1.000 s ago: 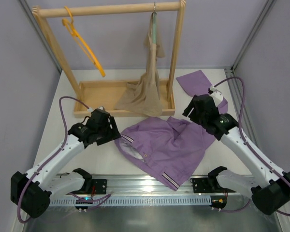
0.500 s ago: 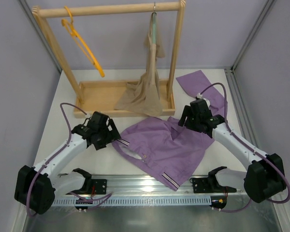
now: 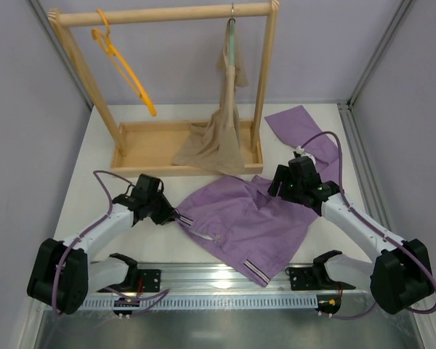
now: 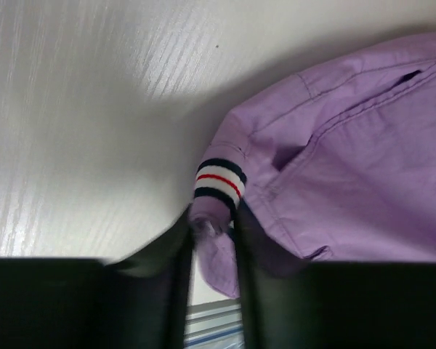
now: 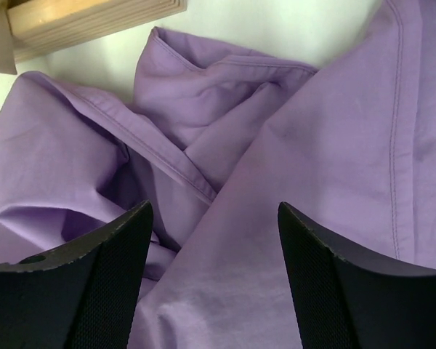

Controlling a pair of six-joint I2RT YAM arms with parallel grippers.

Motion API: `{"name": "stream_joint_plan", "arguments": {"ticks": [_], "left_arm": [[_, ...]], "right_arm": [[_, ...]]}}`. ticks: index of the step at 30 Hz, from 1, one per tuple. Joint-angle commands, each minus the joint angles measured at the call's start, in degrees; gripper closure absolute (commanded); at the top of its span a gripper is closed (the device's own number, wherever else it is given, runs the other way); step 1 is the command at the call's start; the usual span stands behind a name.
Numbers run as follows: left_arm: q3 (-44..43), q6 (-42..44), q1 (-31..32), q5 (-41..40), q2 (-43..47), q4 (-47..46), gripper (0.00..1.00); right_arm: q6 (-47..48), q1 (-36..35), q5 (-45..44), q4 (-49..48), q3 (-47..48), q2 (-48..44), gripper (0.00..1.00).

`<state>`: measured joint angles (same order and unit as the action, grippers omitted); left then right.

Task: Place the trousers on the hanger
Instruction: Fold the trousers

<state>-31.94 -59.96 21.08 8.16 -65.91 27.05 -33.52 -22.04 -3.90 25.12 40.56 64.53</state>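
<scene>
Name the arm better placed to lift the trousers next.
Left. The left gripper pinches the striped waistband of the trousers; the right gripper hangs open above the fabric, gripping nothing.

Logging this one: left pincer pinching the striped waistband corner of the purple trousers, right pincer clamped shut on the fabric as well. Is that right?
Not quite. The right pincer is open: the right wrist view shows its fingers spread wide over the trousers, gripping nothing. The left pincer does pinch the striped waistband corner.
</scene>
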Motion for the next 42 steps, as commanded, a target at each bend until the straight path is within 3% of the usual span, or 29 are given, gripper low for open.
{"name": "stream_joint_plan", "arguments": {"ticks": [1, 4, 8, 13, 21, 25, 27, 28, 30, 31, 32, 34, 39, 42], "left_arm": [[0.83, 0.19, -0.34, 0.36, 0.52, -3.58, 0.83], [-0.92, 5.09, -0.34, 2.81, 2.80, -2.54, 1.00], [-1.98, 10.47, -0.34, 7.82, 9.12, -1.03, 1.00], [-0.93, 11.36, -0.25, 12.40, 18.95, -3.93, 1.00], [-3.12, 13.21, -0.34, 16.53, 17.31, -6.21, 1.00], [-5.75, 13.38, -0.25, 17.50, 14.24, -7.27, 1.00], [-7.16, 13.47, -0.25, 17.85, 12.83, -7.27, 1.00], [-8.91, 13.64, -0.25, 18.03, 12.39, -6.92, 1.00], [-10.32, 14.87, -0.25, 17.77, 11.51, -5.44, 1.00], [-10.77, 15.49, -0.25, 17.68, 11.51, -3.86, 1.00], [-10.86, 15.84, -0.25, 17.50, 11.59, -3.50, 1.00], [-10.25, 16.28, -0.25, 16.89, 12.56, -3.23, 1.00], [-7.61, 15.58, -0.25, 16.88, 13.26, -4.20, 1.00], [-7.61, 15.58, -0.25, 17.24, 13.17, -4.37, 1.00]], "right_arm": [[-1.37, -0.10, -2.50, -3.50, 1.18, 0.15, 0.27], [-2.78, 0.60, -2.78, -2.98, 3.73, 1.90, 0.26], [-2.34, 0.68, 2.22, -6.32, 4.97, 4.80, 0.25], [1.87, 0.60, 6.96, -7.19, 7.79, 13.06, 0.21], [3.37, 0.34, 11.38, -11.94, 5.23, 22.91, 0.20], [3.90, 0.51, 6.29, -10.19, 6.90, 24.06, 0.57], [4.16, 0.42, 0.68, -7.03, 9.61, 24.50, 0.95], [3.64, 0.51, -1.00, -3.89, 10.50, 24.33, 0.96], [3.11, 0.51, -3.82, -0.97, 12.61, 23.45, 0.93], [0.85, 0.60, -4.70, 2.53, 13.05, 22.75, 0.79], [-0.66, 0.68, -5.32, 4.04, 13.49, 21.18, 0.53], [-5.13, 1.39, -4.98, 6.33, 13.85, 19.59, 0.41], [-14.72, 2.79, -7.78, 12.04, 17.35, 17.64, 0.32], [-19.82, 5.34, -7.61, 15.03, 19.55, 19.30, 0.32]]}}
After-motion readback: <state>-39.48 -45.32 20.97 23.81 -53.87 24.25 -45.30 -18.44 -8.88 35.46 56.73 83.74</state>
